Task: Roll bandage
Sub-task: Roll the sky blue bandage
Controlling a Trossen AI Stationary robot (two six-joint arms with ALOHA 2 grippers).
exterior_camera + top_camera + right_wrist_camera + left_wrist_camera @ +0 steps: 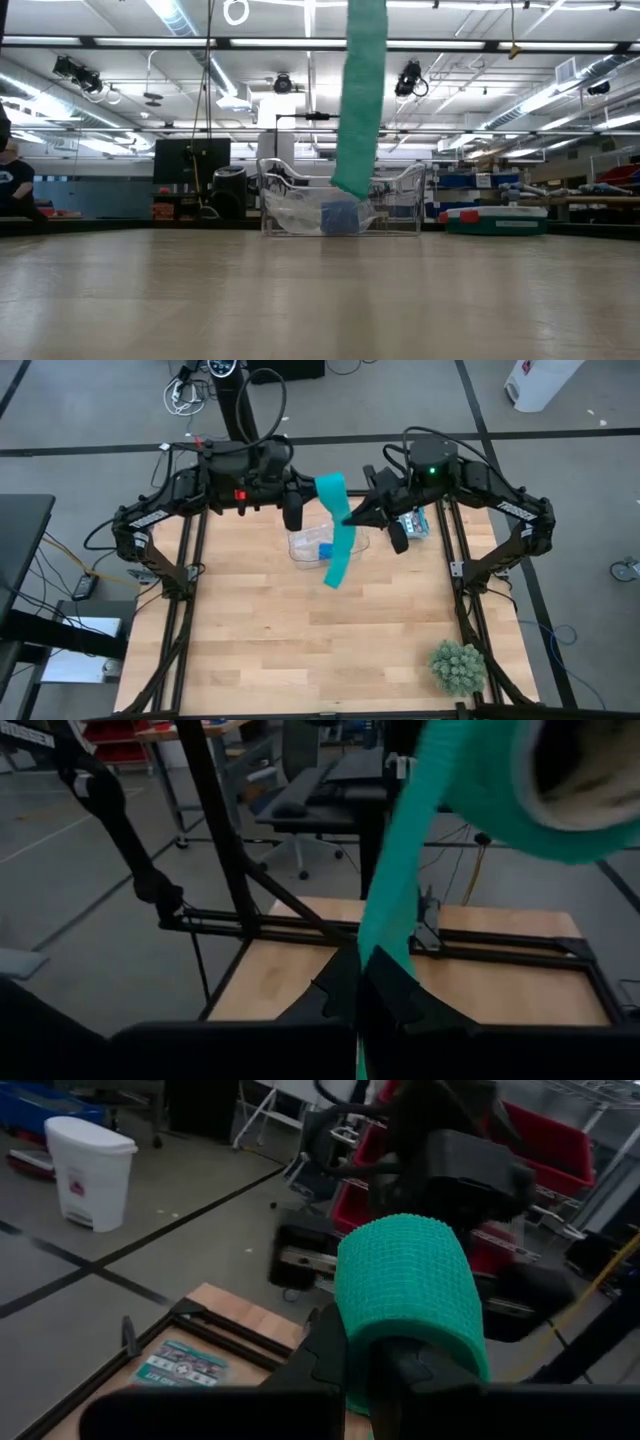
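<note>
**1 teal bandage held aloft between 2 grippers, its free tail hanging over 1 clear tray.**
The left gripper, at 11 o'clock from table centre, is nearly closed on the coiled end; the right gripper, at 1 o'clock, is fully shut, pinching the ribbon below the coil. This likely keeps the strip taut for winding. 1 blue roll lies in the tray; 1 green plant sits at 4 o'clock.
</note>
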